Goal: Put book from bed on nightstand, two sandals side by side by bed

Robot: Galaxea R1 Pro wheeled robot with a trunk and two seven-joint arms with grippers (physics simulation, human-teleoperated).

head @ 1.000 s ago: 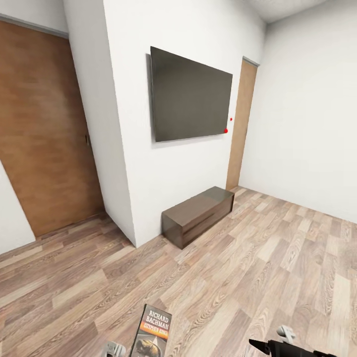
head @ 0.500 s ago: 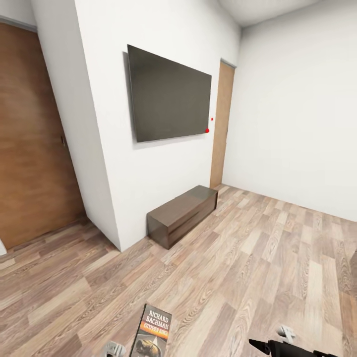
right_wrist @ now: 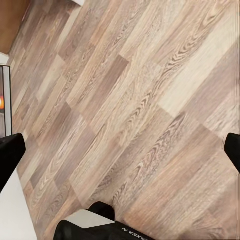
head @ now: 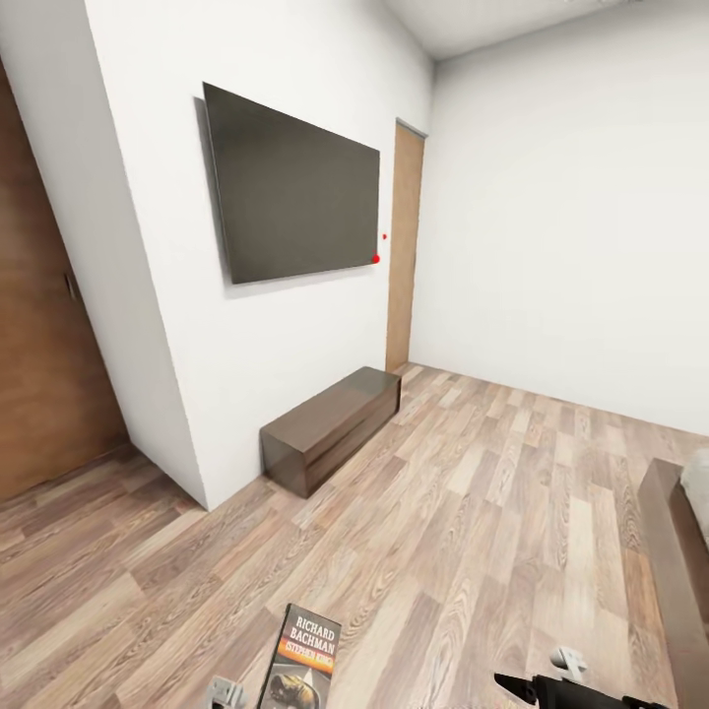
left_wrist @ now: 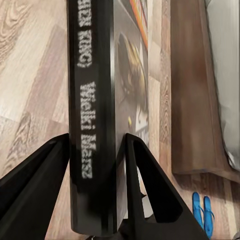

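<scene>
My left gripper [left_wrist: 96, 141] is shut on the book [left_wrist: 94, 115], with its black fingers [left_wrist: 37, 182] pressing both covers and the spine facing the camera. In the head view the book [head: 306, 652] stands up at the bottom edge, showing white "Richard Bachman" lettering and an orange band. The bed's dark wood frame [left_wrist: 192, 90] and grey mattress [left_wrist: 226, 75] lie beyond the book. The two blue sandals [left_wrist: 202, 214] lie together on the floor near the frame's end. My right gripper [right_wrist: 121, 150] hangs open over bare planks, and it appears low in the head view [head: 551, 684].
A long low dark dresser [head: 330, 428] stands against the white wall under a wall-mounted black TV [head: 295, 197]. A wooden door [head: 404, 251] is in the far corner. The bed frame's corner [head: 677, 561] enters at the right edge. Wood-plank floor [head: 473, 512] stretches between them.
The whole head picture has shifted left, so the camera has turned right. The bed's corner now appears at the right edge. Book and both grippers keep their places in the picture.
</scene>
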